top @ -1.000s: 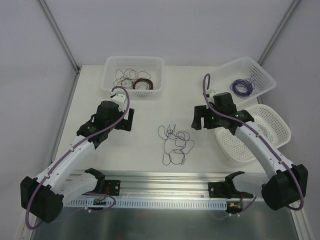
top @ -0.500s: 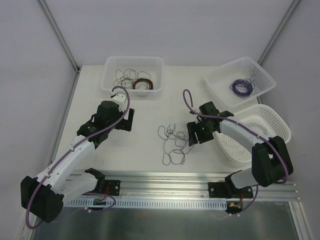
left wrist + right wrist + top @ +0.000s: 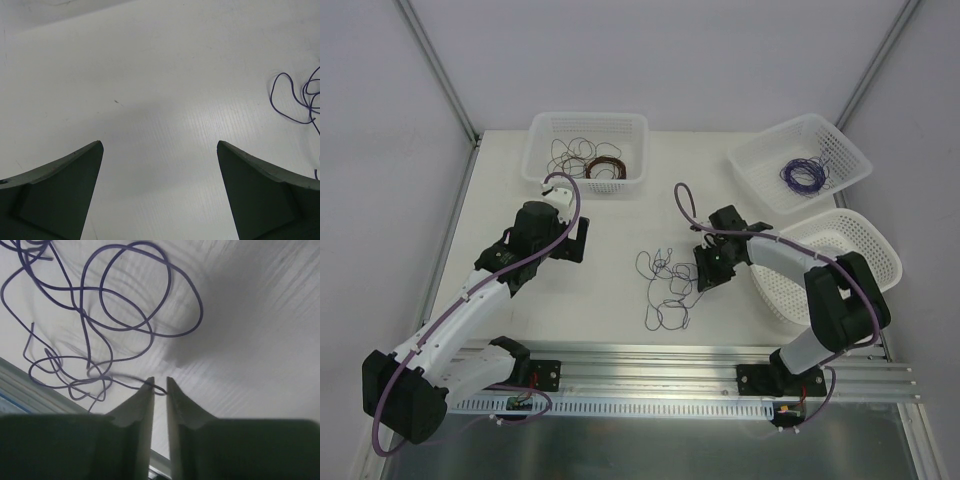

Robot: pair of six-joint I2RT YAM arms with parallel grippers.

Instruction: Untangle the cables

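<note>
The cables [image 3: 668,285] lie as a loose clump of thin dark and purple wire in the middle of the table. My right gripper [image 3: 705,272] is down at the clump's right edge. In the right wrist view its jaws [image 3: 160,382] are closed to a narrow slit, and one strand of the cables [image 3: 125,315] crosses between the tips. My left gripper [image 3: 576,240] hangs wide open to the left of the clump, with only bare table between its fingers [image 3: 160,150]. A purple loop of the cables [image 3: 295,100] shows at the right edge of that view.
A white basket [image 3: 535,150] at the back left holds wire coils. A second basket [image 3: 760,150] at the back right holds a purple coil. A third basket [image 3: 880,250] stands under my right arm. A metal rail [image 3: 650,360] runs along the near edge.
My right arm has swung left and down from beside the baskets to the clump's right edge, and its jaws have closed from wide to a slit. The left arm has not moved.
</note>
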